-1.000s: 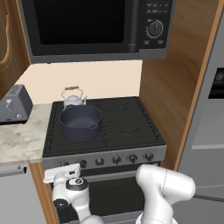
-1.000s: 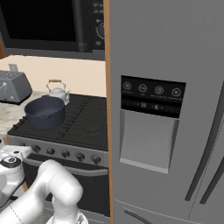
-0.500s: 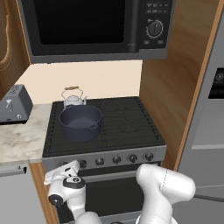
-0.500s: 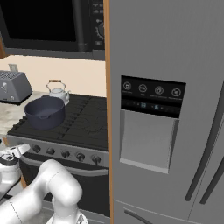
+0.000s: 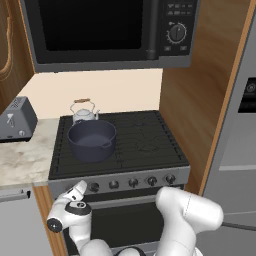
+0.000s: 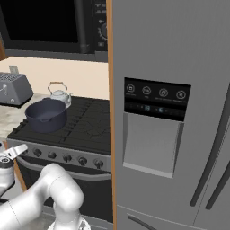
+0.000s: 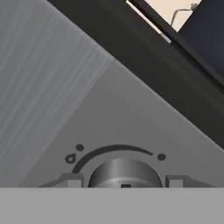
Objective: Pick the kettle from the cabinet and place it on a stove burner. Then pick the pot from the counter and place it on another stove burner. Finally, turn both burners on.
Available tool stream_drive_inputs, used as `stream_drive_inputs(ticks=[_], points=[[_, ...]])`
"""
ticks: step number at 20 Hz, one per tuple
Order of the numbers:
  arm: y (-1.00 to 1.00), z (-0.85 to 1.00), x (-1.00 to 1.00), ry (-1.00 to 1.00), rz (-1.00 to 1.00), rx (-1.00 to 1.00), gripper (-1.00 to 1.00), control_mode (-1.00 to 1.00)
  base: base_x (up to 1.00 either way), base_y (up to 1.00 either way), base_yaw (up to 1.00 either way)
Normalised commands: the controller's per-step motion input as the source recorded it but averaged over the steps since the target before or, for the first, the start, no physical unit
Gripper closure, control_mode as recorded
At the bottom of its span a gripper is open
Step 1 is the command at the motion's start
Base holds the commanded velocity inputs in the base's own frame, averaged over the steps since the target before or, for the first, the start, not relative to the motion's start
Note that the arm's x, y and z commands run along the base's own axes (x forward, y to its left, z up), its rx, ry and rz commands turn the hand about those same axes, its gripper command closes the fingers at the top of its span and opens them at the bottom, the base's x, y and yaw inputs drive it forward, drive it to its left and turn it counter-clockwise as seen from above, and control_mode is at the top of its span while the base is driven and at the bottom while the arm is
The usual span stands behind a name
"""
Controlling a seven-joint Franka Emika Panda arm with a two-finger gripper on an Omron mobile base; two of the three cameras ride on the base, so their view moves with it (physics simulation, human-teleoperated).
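Both vessels are already sitting on the stove (image 5: 150, 150): the kettle (image 5: 83, 113) is standing on the back-left burner and the pot (image 5: 92, 140) on the front-left burner, just in front of it and nearly touching it. You are therefore looking at the last step, turning the burners on.

Over the last second the hand has been mostly rising toward the leftmost knob; in the left base view the claw (image 5: 80, 188) is now lying against the left end of the control panel, whereas a second ago it was sitting lower. The kettle and pot are resting where they were.

In the hand view the leftmost knob (image 7: 124, 173) is lying between the two finger tips (image 7: 72, 180), which are standing about half open on either side of it. You cannot tell from these frames whether the pads are touching the knob; nothing is being gripped for certain.

By this reading the claw is lining up on the first knob, and a closing and a twist are probably coming next. The other knobs (image 5: 132, 182) are waiting to the right.
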Motion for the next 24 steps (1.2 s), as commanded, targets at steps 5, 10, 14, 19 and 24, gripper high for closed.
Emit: stream_drive_inputs(ticks=[5, 10, 14, 19, 24], points=[[0.02, 0.00, -0.01, 0.03, 0.00, -0.03, 1.00, -1.00, 0.00, 0.00, 0.00], [0.02, 0.00, 0.00, 0.01, 0.00, 0.00, -1.00, -1.00, 0.00, 0.00, 0.00], [0.00, 0.00, 0.00, 0.01, 0.00, 0.00, -1.00, -1.00, 0.00, 0.00, 0.00], [0.06, 0.00, -0.28, 0.00, 0.00, 0.00, -1.00, -1.00, 0.00, 0.00, 0.00], [0.16, 0.00, -0.48, -0.01, 0.00, 0.00, -1.00, -1.00, 0.00, 0.00, 0.00]])
